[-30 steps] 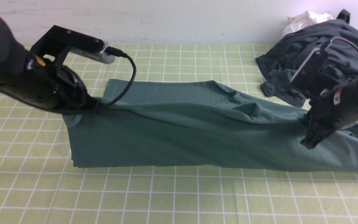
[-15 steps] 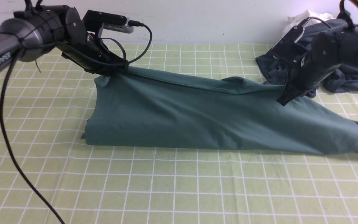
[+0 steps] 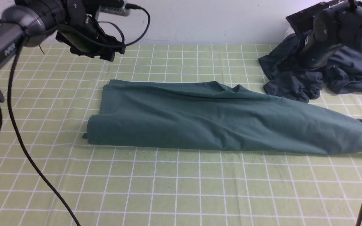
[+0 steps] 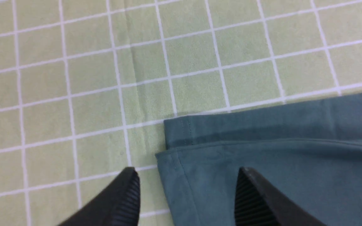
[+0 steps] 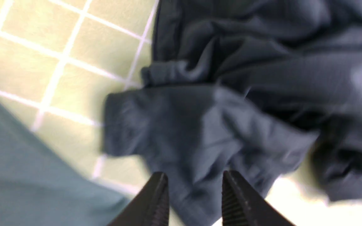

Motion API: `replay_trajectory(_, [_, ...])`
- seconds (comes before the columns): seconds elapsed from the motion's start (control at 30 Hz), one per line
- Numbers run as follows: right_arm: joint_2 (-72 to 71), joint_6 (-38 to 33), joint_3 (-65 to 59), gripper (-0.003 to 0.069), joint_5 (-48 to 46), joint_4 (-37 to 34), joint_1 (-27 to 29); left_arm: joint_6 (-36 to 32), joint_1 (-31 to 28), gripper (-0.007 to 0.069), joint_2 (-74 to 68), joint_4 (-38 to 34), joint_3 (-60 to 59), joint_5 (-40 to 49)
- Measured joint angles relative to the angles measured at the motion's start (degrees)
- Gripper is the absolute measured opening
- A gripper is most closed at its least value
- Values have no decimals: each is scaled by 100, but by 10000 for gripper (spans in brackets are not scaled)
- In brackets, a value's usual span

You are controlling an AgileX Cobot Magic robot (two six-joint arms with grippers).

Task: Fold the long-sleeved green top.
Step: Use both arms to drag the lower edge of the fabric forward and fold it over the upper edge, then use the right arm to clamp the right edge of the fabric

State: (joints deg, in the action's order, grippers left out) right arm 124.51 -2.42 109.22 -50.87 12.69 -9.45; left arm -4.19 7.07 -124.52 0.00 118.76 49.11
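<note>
Cotton, soft and limp: the green long-sleeved top (image 3: 218, 122) lies folded lengthwise in a long band across the middle of the checked tablecloth (image 3: 181, 194). It runs from about 9 o'clock to 3 o'clock in the front view, and its right end tapers and rumples towards the table edge.

The left gripper (image 4: 187, 175) hangs above the band's far left corner, at roughly 10 o'clock. Its ribbed fingers (image 4: 130, 194) stand well apart with nothing between them. Below it, the hem corner (image 4: 171, 160) shows two layers, the upper one set slightly back from the lower.

The right gripper (image 5: 195, 180) is up at 2 o'clock over the crumpled charcoal garment (image 3: 294, 84). Its jaws are parted by a narrow gap and grip nothing.

We judge the top light and floppy. It will sag between any two holds, and its layers will slide over each other if only the upper one is pinched. For a crosswise fold we would take the stacked corners at the 9 o'clock end, pinching every layer at the stitched hem, where the fabric is firmest. The 3 o'clock end needs its creases smoothed first. The charcoal garment lies close to that end, so a low approach there could snag it.
</note>
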Motion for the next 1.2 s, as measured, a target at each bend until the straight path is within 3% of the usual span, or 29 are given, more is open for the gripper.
replay_trajectory(0.1, [31, -706, 17, 136, -242, -978, -157, -466, 53, 267, 606, -224, -130, 334])
replay_trajectory(0.2, [266, -1752, 17, 37, -179, -2196, -298, -1081, 131, 151, 1423, -851, -606, 563])
replay_trajectory(0.3, [657, -2830, 17, -4, 23, -3091, -375, -1765, 173, 42, 2327, -1681, -1348, 642])
replay_trajectory(0.37, [975, -3575, 17, -13, 434, -3522, -386, -2156, 173, 6, 2964, -2062, -2033, 607])
replay_trajectory(0.5, [1254, -4016, 17, -14, 1839, -3888, -386, -2431, 173, -4, 4057, -2147, -3070, 402])
replay_trajectory(0.6, [1321, -3634, 17, -10, 2879, -3877, -300, -2477, 160, -4, 5099, -1623, -3958, 261])
replay_trajectory(0.73, [1197, -3062, 17, 10, 3013, -3600, -89, -2137, 63, -4, 6146, -726, -4825, 183])
replay_trajectory(0.83, [765, -2500, 17, 34, 2207, -2945, 164, -1301, -137, -4, 7048, 184, -5759, -56])
replay_trajectory(0.9, [107, -1762, 17, 51, 1123, -2272, 359, -454, -249, -4, 7864, 698, -6631, -303])
replay_trajectory(1.07, [-995, -686, -54, 66, -590, -973, 738, 334, -269, -4, 8414, 662, -7969, -451])
replay_trajectory(1.2, [-1392, -322, -785, 70, -1101, -695, 1069, 384, -269, -4, 8205, 227, -8637, -755])
